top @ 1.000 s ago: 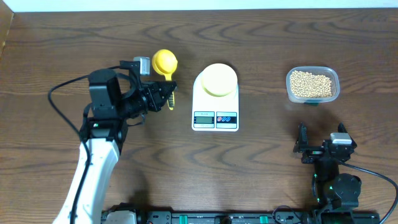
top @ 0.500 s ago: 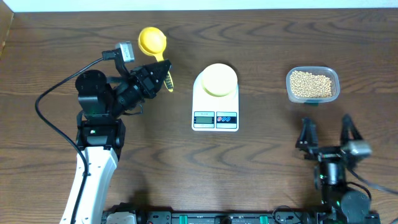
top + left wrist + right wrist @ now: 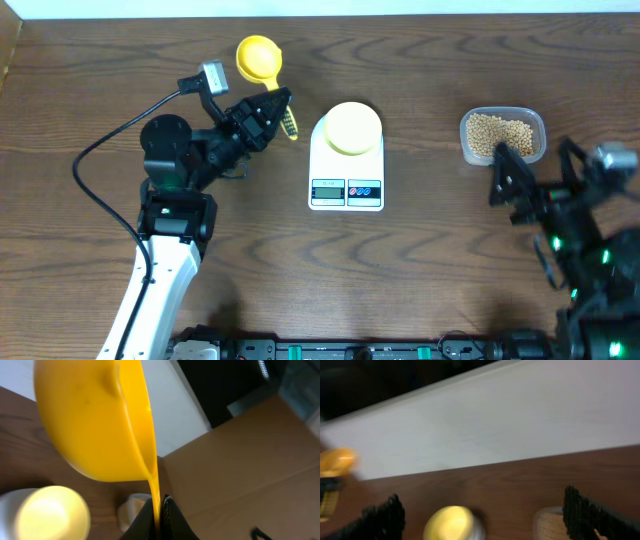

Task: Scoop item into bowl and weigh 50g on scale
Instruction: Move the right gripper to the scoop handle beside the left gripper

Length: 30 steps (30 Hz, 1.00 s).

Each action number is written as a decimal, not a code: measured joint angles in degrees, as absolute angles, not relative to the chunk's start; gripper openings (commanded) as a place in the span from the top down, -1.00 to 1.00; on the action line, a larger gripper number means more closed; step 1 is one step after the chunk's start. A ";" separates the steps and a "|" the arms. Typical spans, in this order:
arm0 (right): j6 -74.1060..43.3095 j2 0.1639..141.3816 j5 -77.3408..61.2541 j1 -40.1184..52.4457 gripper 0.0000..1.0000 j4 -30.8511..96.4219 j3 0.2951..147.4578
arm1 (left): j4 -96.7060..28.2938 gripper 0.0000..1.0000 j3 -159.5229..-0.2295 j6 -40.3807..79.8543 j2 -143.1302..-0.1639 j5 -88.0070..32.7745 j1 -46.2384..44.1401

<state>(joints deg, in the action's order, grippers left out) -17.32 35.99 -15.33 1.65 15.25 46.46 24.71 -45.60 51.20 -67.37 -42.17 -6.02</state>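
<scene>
The table [image 3: 420,280] holds the scale [image 3: 346,190], the empty bowl [image 3: 351,127] on top. The tub [image 3: 503,118] of beans [image 3: 500,135] sits right of the scale. Left of it, the left hand [image 3: 277,106] grips the scoop [image 3: 259,58]; the right hand [image 3: 540,180] gapes beside the tub. Scooping looks not yet begun: the scoop must cross to the beans.

Overhead looks straight down on the whole bench [image 3: 420,280]. Left wrist sits close against the yellow scoop [image 3: 95,420]; both wrist views look low across, sharing the bowl [image 3: 50,512].
</scene>
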 measured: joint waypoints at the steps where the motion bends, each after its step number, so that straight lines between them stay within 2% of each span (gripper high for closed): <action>1: -17.47 38.50 -19.38 1.65 -0.98 13.56 47.48 | 25.45 0.86 -45.60 52.05 -67.37 -41.95 -6.63; 5: -24.67 47.79 -36.95 2.26 -0.99 -2.57 48.27 | 29.74 0.85 -45.60 56.03 -67.37 -39.42 -9.85; 7: -31.38 51.70 -41.65 3.77 -0.98 -10.81 48.18 | 31.53 0.86 -45.58 58.46 -67.37 -37.54 -11.57; 8: -38.63 55.27 -45.34 6.17 -0.99 -16.45 48.34 | 34.00 0.86 -45.60 60.16 -67.37 -35.48 -13.32; 10: -45.34 58.98 -47.37 9.37 -0.95 -21.37 48.27 | 36.21 0.86 -45.58 61.36 -67.31 -33.43 -15.22; 15: -58.28 66.87 -48.40 17.54 -0.73 -23.53 48.38 | 39.11 0.86 -45.58 62.96 -67.31 -30.13 -17.96; 16: -61.06 68.16 -47.99 18.90 -0.54 -23.51 48.38 | 39.51 0.86 -45.58 63.29 -67.31 -29.52 -18.09; 18: -65.95 70.54 -47.27 21.34 -0.39 -23.53 48.38 | 40.27 0.86 -45.56 64.31 -67.31 -27.86 -18.13; 21: -72.12 72.53 -45.19 24.34 -0.38 -25.98 48.29 | 41.10 0.86 -45.56 64.97 -67.31 -26.37 -18.13; 27: -75.83 72.60 -43.90 26.65 -0.33 -34.63 48.27 | 41.15 0.86 -45.56 65.87 -67.31 -25.47 -18.13; 30: -77.10 72.60 -42.57 28.03 -0.22 -34.94 48.27 | 41.15 0.86 -45.56 66.54 -67.31 -25.26 -18.68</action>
<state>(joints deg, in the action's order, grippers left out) -77.10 72.60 -42.57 28.03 -34.94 48.27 41.15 -45.56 66.54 -67.31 -25.26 -18.68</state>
